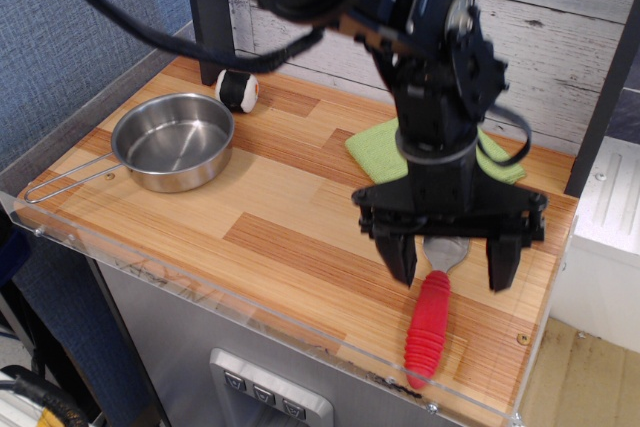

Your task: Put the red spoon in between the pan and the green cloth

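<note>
The red spoon (429, 327) lies on the wooden table at the front right, ribbed red handle toward the front edge, silver bowl mostly hidden behind the gripper. My gripper (451, 272) is open, its two black fingers straddling the top of the spoon's handle, one finger on each side. The steel pan (174, 140) sits at the left with its wire handle pointing to the front left. The green cloth (378, 146) lies at the back right, partly hidden by the arm.
A small black-and-white sushi-roll-like toy (237, 89) sits behind the pan. A dark post (208, 7) stands at the back left. A clear acrylic lip (230, 309) runs along the table's front edge. Bare wood lies between pan and cloth.
</note>
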